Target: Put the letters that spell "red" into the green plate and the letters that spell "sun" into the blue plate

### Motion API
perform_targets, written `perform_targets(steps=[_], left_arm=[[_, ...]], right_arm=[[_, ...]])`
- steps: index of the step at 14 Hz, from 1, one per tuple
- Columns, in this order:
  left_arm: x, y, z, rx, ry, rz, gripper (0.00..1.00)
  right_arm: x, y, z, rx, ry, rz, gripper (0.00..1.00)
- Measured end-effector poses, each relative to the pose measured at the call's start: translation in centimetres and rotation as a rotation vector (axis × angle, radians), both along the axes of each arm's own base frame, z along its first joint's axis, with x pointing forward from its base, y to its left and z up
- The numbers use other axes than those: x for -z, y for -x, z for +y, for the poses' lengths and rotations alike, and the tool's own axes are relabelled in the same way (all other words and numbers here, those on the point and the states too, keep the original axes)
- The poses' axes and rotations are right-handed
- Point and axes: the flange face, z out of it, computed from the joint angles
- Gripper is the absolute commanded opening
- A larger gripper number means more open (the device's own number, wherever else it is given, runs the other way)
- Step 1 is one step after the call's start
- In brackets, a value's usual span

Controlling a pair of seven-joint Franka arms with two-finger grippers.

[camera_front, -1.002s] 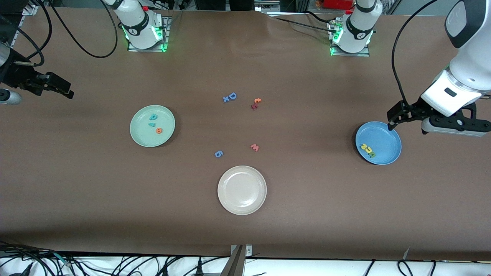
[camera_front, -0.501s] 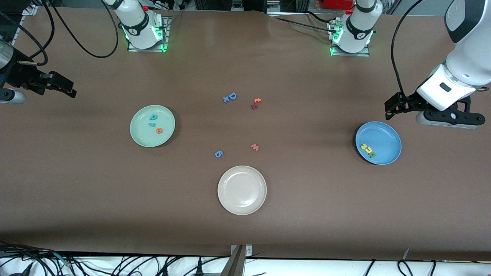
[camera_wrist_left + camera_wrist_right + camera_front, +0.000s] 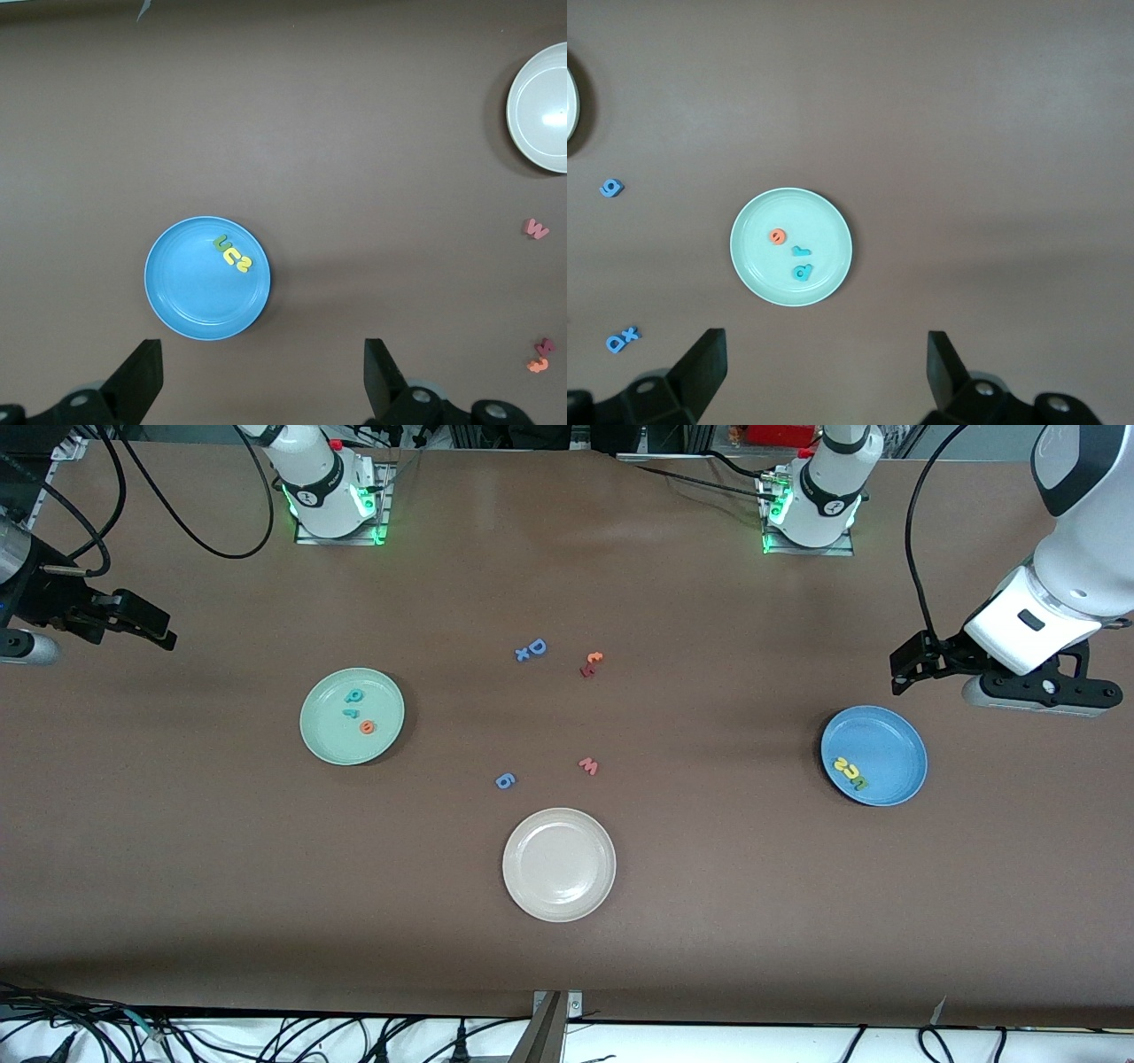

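Your sorting looks finished: the teal r, orange e and teal d (image 3: 355, 696) lie in the green plate (image 3: 323, 740), the yellow s, yellow u and green n (image 3: 849, 772) in the blue plate (image 3: 895, 744). The left gripper (image 3: 905, 674) and right gripper (image 3: 151, 627) hang empty, fingers spread, over bare counter (image 3: 709, 886); you need only park them

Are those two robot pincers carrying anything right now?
No. The left pincer and the right pincer are both open and empty, up over bare table.
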Motion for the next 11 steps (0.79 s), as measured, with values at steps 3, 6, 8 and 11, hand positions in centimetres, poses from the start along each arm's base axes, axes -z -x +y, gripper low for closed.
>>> perform_targets(steps=[3, 6, 8, 11], left_arm=[[-0.6, 0.4, -0.2, -0.024, -0.001, 0.016, 1.0], [-1.6, 0.4, 0.1, -0.039, 0.001, 0.002, 1.0], [-2.1, 0.3, 0.3, -0.045, 0.002, -0.004, 1.0], [-2.1, 0.5, 0.2, -0.043, 0.0, 0.007, 1.0]], right_arm=[[0.0, 0.0, 0.0, 0.0, 0.0, 0.001, 1.0], [-0.1, 0.0, -0.1, 0.001, 0.0, 0.0, 1.0], [-0.1, 0.0, -0.1, -0.01, 0.0, -0.001, 1.0], [-0.3, 0.0, -0.1, -0.034, -0.001, -0.007, 1.0]])
